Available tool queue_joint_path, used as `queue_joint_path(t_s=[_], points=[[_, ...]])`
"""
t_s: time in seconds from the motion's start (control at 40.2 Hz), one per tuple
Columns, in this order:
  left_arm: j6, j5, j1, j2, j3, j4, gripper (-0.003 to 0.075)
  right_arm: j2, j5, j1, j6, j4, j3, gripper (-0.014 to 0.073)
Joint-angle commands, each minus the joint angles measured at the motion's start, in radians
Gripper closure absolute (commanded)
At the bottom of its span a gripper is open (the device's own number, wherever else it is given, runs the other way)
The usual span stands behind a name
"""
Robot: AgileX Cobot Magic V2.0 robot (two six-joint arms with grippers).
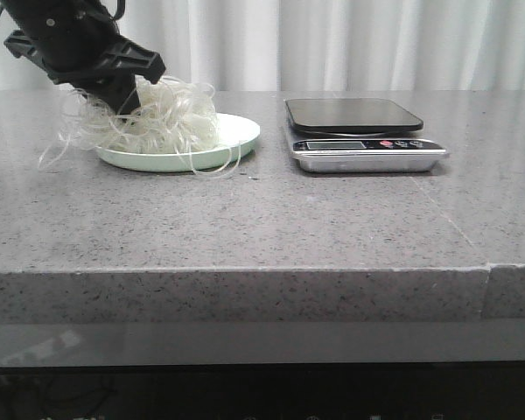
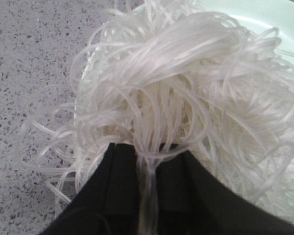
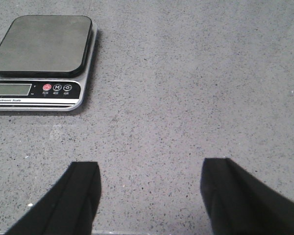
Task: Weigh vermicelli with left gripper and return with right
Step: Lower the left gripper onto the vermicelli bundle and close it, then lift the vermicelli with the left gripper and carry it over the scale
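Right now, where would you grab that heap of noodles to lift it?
Pinch the thick middle of the noodles from above, as the left gripper does. The mound is loose and springy, with stray loops spilling over the plate, so edge strands would probably slip.

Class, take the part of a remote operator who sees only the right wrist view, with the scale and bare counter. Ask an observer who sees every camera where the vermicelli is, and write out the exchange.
Operator: Where is the vermicelli?
Observer: On a pale green plate, left of the scale in the front view.
Operator: Is the left gripper near it?
Observer: Yes, the left gripper is down in the vermicelli, shut on a bundle of strands.
Operator: Anything off the plate?
Observer: Stray loops hang over its rim onto the counter.
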Motion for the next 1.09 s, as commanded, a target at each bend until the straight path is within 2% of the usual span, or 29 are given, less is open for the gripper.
queue_joint_path(t_s=[0.0,0.249,0.447,0.721,0.945,1.069], points=[[-0.002,0.024,-0.007,-0.045,-0.072,-0.011,0.0565,0.008,-0.062,-0.004,-0.006,-0.01,-0.034,0.0039],[-0.002,0.15,-0.007,-0.045,-0.245,-0.011,0.0565,0.008,-0.062,-0.004,-0.006,-0.01,-0.034,0.0039],[-0.002,0.198,-0.007,-0.045,-0.389,-0.018,0.0565,0.008,-0.062,-0.004,-0.006,-0.01,-0.034,0.0039],[-0.002,0.159,-0.022,-0.045,-0.557,-0.141,0.0565,0.008,-0.062,-0.004,-0.006,-0.01,-0.034,0.0039],[0.052,0.045,-0.12,-0.02,-0.637,-0.141,0.0565,0.008,-0.062,-0.004,-0.006,-0.01,-0.034,0.0039],[0.058,0.027,-0.187,0.033,-0.704,-0.125,0.0565,0.008,-0.062,-0.004,-0.006,-0.01,-0.034,0.0039]])
